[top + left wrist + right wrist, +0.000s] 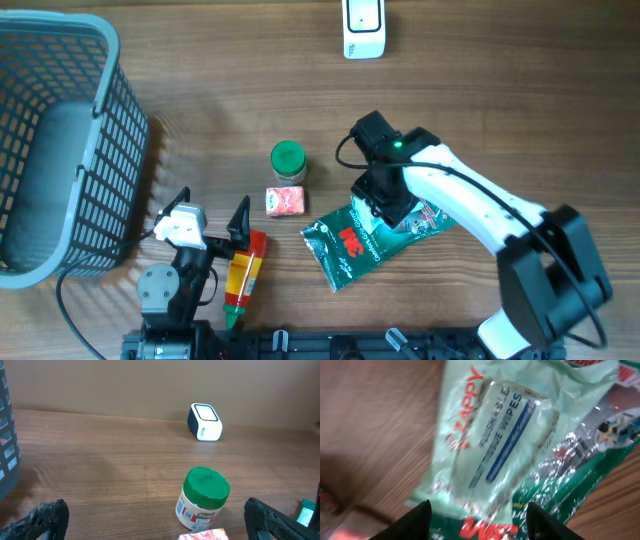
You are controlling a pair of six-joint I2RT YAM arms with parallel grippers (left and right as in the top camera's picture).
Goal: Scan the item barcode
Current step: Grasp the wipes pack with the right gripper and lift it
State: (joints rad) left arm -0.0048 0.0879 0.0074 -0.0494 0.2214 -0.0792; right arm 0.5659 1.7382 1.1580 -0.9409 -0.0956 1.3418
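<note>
Here the wipes pack [495, 445] lies just beneath the parted right jaws; left jaws gape wide.

A brown wood-grain table [200, 100] runs back to a plain brown wall [125, 380] under soft light

Table [220, 70] open btwn jar [288, 160] & scanner [363, 28]; basket [120, 150] blocks left side.

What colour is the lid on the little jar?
The lid is green, clearest in the left wrist view.
</note>
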